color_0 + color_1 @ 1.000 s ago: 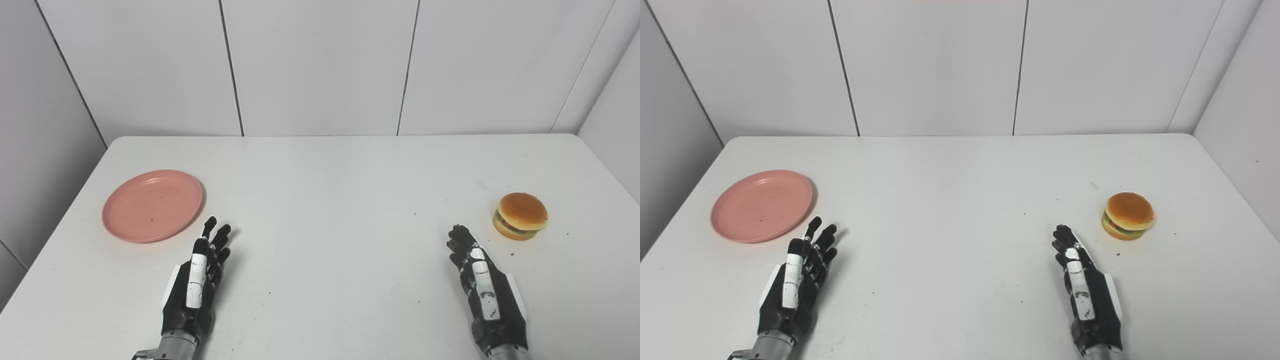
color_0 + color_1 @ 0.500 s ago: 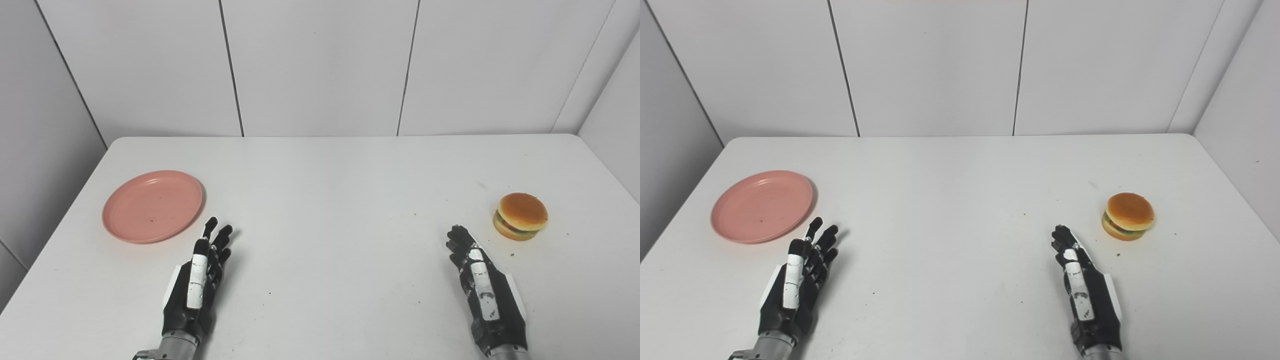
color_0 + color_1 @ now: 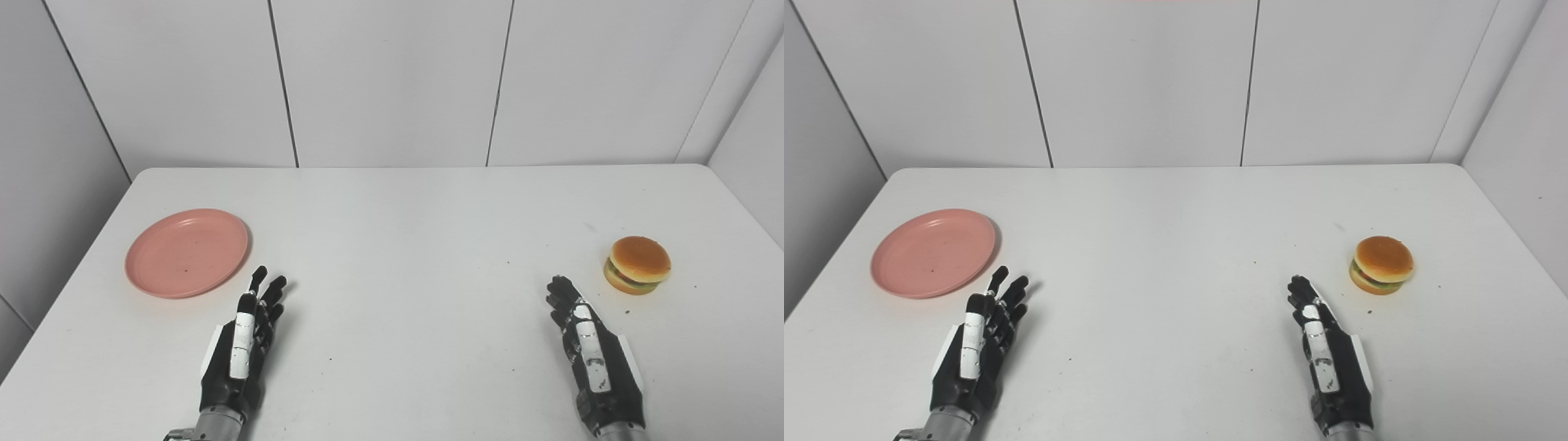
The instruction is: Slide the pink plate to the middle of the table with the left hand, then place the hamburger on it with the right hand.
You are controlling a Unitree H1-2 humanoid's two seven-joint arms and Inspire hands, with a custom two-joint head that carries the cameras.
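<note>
Left hand (image 3: 242, 343) lies low over the white table (image 3: 404, 233) near its front edge, fingers stretched forward and spread, holding nothing. Just beyond and to its left sits the pink plate (image 3: 187, 252), flat on the table's left side and apart from the fingertips. Across the bare middle, the right hand (image 3: 591, 355) likewise lies with fingers extended and empty. The hamburger (image 3: 637, 265) stands upright near it, just beyond and to the right, untouched.
</note>
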